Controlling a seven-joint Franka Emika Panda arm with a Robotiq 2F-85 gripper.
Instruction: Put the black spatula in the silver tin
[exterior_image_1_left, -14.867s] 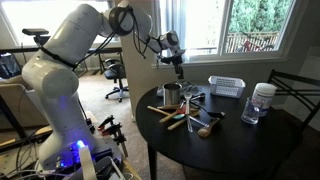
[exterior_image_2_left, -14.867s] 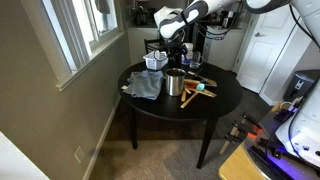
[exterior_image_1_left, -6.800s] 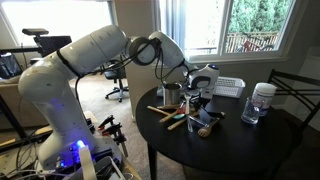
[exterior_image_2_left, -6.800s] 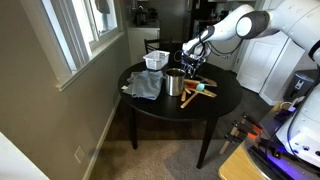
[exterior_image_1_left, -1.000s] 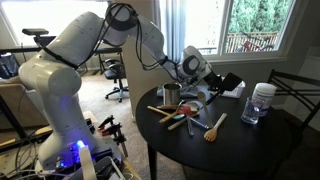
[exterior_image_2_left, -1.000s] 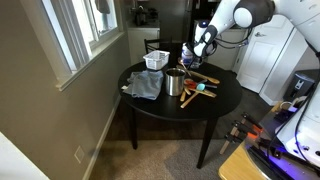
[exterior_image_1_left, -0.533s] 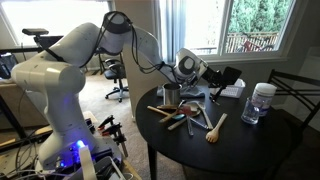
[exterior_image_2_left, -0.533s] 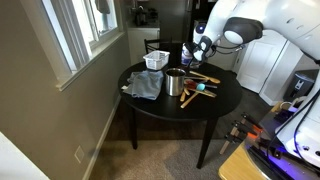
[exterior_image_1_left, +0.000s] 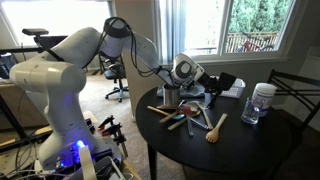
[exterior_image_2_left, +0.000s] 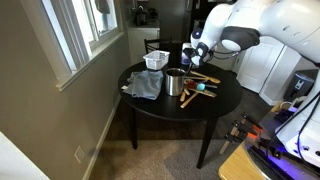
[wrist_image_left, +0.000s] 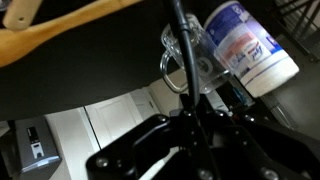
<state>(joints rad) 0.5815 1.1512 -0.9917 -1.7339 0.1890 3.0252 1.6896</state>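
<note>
Nearest me, low in the frame, a light wooden spoon lies on the round black table, with other utensils scattered to its left. Behind them, at centre, the small shiny metal tin stands upright. Just to its right, above the tabletop, the robot's pincer is clamped tight on the slim black spatula, held in the air beside the tin. Farther back sit a white slatted basket and, at right, a clear glass mug and a tub with a white lid.
</note>
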